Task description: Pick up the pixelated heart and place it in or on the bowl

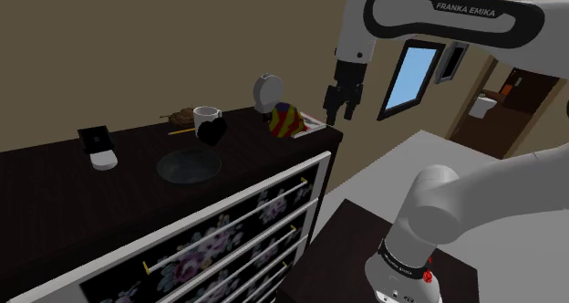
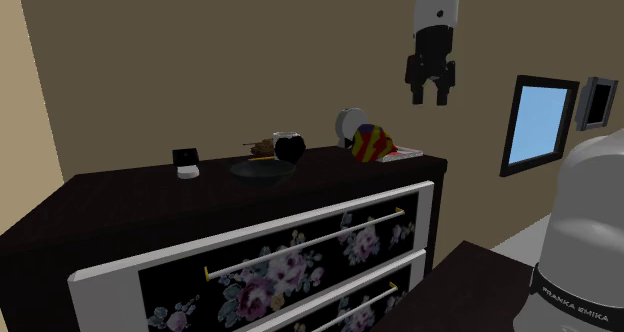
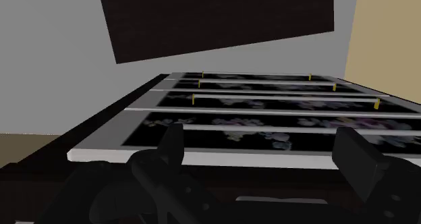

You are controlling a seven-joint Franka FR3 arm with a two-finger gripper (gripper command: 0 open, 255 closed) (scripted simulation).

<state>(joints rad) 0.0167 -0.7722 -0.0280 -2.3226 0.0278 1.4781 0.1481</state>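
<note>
**Gripper open in mid-air; heart on the dresser top by the mug**

Nearest: arm base, white, smooth, rounded, on its dark stand.

Gripper: all black, hanging in the air over the dresser's end at the shoulder view's right. Jaws stand well apart with nothing between them. In the wrist view the blocky fingers are parted, with drawer fronts beyond them: floral print, pale frames, long pale handles with small yellow end mounts.

Dresser top: dark, flat.

Pixelated heart: near black, stepped outline, standing upright just in front of a white mug. Cannot tell if they touch. It is well apart from the gripper.

Bowl: dark, round, shallow, near the heart on the camera side.

Toward the shoulder view's right: grey disc and a rounded striped thing, red, yellow and blue.

Toward its left: small black-and-white device.
</note>
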